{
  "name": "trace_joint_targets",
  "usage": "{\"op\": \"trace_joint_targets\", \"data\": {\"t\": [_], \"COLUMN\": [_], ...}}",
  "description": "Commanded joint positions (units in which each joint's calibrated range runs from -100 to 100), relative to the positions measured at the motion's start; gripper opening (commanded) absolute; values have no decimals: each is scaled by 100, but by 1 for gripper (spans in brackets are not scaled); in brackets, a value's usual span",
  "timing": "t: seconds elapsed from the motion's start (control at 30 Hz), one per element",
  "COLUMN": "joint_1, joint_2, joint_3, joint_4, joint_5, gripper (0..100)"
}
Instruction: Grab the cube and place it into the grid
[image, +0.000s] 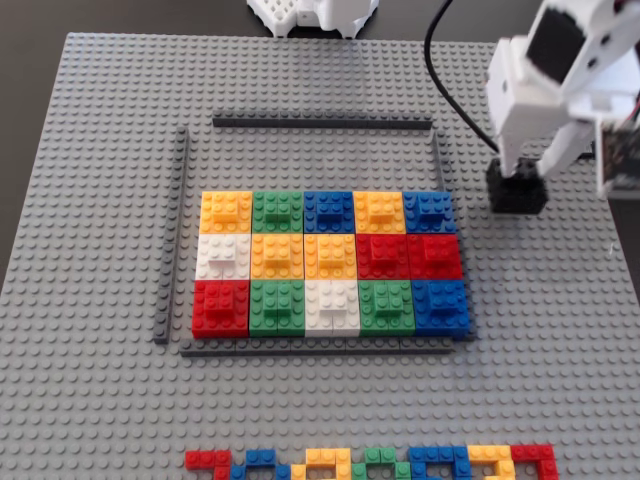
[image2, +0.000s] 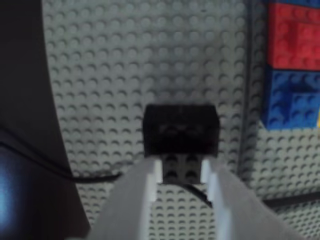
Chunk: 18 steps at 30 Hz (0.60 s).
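the cube (image: 517, 189) is held just above the grey baseplate (image: 90, 400) just right of the grid (image: 330, 262) in the fixed view, outside the thin dark strip on that side, level with the grid's far row. the gripper (image2: 182, 170) is down on it: in the wrist view the two white fingers flank the small raised piece on the cube's near side, narrow and pinching it. so the reach looks done and the grasp is made; the lift has begun, the carry left across the strip and the placing into the grid are left to do
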<state>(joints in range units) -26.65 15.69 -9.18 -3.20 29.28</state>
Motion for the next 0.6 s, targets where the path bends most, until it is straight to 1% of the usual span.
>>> {"op": "trace_joint_targets", "data": {"t": [0.0, 0.3, 0.57], "joint_1": [-13, 98, 650], "joint_2": [-1139, -2489, -3581], "joint_3": [-346, 632, 2454], "joint_4": [203, 325, -71], "joint_5": [59, 342, 645], "gripper": [8, 8, 8]}}
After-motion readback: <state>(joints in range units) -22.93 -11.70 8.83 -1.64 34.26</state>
